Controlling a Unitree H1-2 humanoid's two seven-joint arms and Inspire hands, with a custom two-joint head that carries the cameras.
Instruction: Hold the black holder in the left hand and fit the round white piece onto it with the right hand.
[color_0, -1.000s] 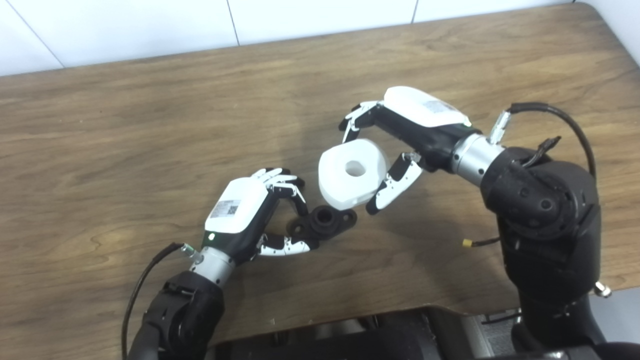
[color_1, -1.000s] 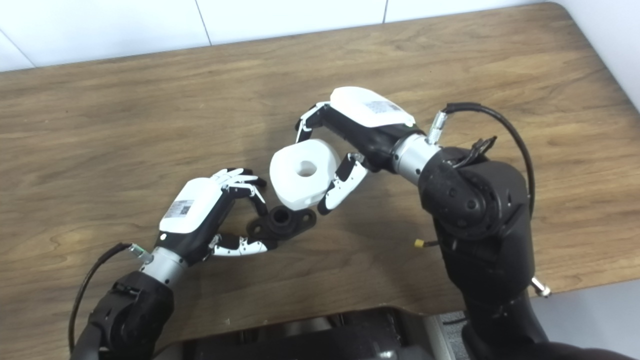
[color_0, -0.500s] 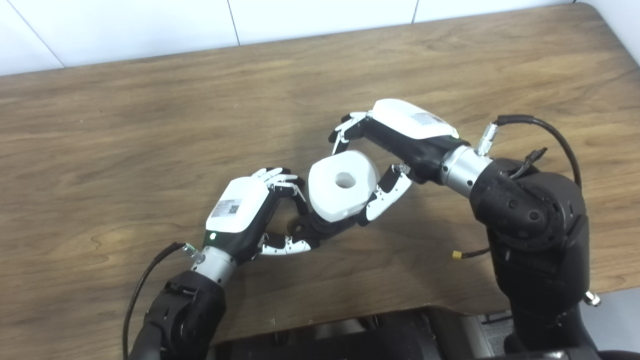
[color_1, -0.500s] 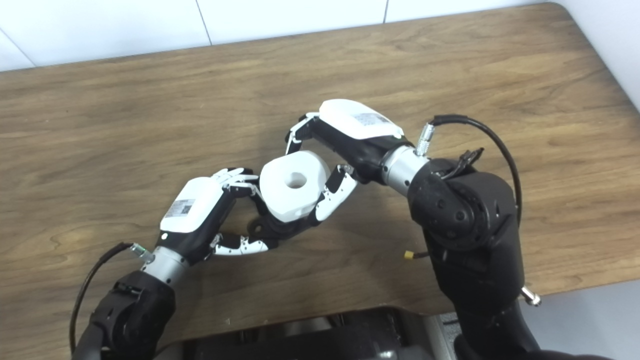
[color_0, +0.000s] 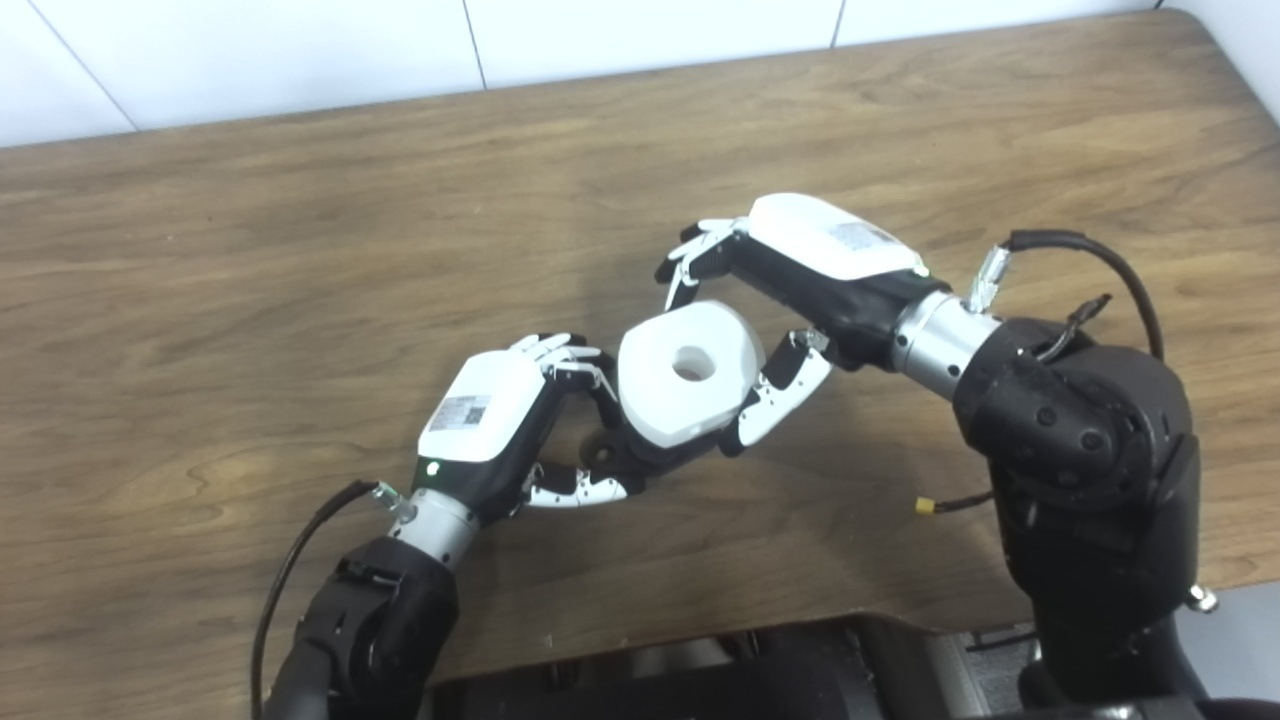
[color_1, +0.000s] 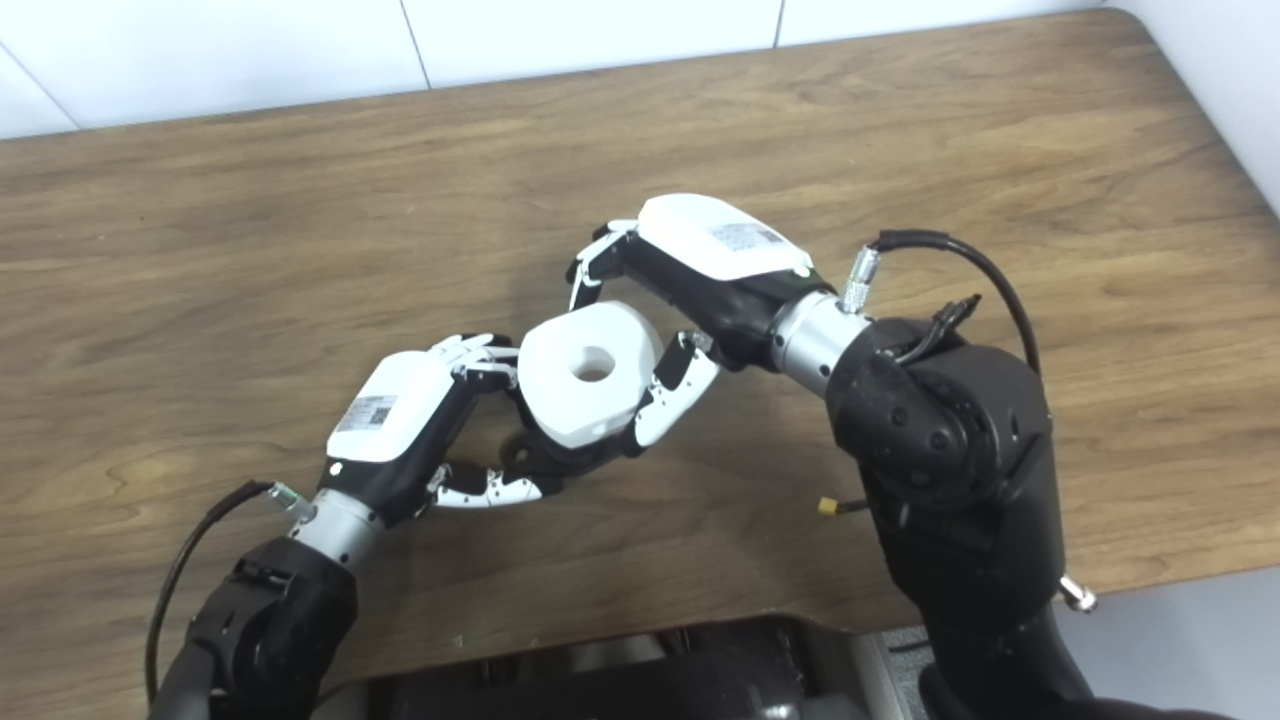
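Note:
The round white piece (color_0: 688, 370), with a hole in its middle, sits on top of the black holder (color_0: 625, 455), hiding most of it. My right hand (color_0: 790, 270) is shut on the white piece, fingers behind it and thumb at its right side. My left hand (color_0: 500, 420) is shut on the holder's left end, low over the table. In the right eye view the white piece (color_1: 588, 372) covers the holder (color_1: 540, 458) the same way.
The brown wooden table (color_0: 300, 250) runs back to a white tiled wall (color_0: 300, 50). Its front edge lies close under my arms. A black cable loops off the right forearm (color_0: 1080, 250).
The right hand carried the white piece down and left from beside the holder onto its top. The left hand kept its hold. The camera shifted slightly.

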